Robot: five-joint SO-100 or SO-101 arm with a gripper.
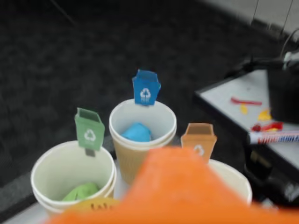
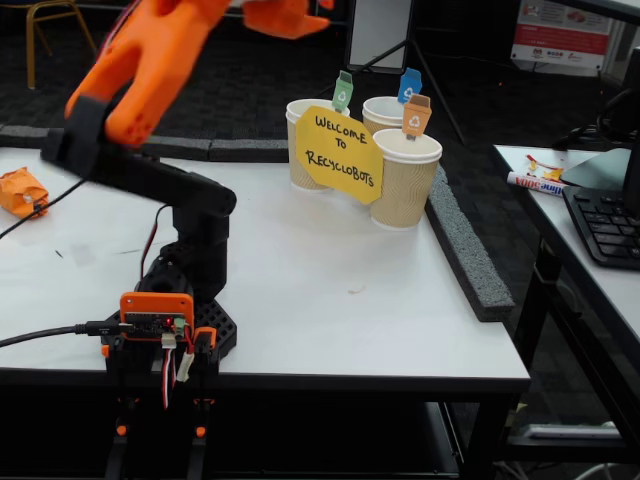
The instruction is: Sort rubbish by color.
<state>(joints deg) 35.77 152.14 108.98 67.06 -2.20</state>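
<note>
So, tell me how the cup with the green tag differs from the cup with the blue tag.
In the wrist view, the white paper cup with the green recycling tag holds a green crumpled paper wad; the tan-sleeved paper cup with the blue recycling tag holds a light blue crumpled wad. The green-tagged cup sits nearer the camera. Both stand upright, one wad each.

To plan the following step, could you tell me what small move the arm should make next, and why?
Probably swing the pincer toward the orange wad lying at the left edge of the table in the fixed view: the green wad already sits in the green-tagged cup and the blue wad in the blue-tagged cup.
</note>
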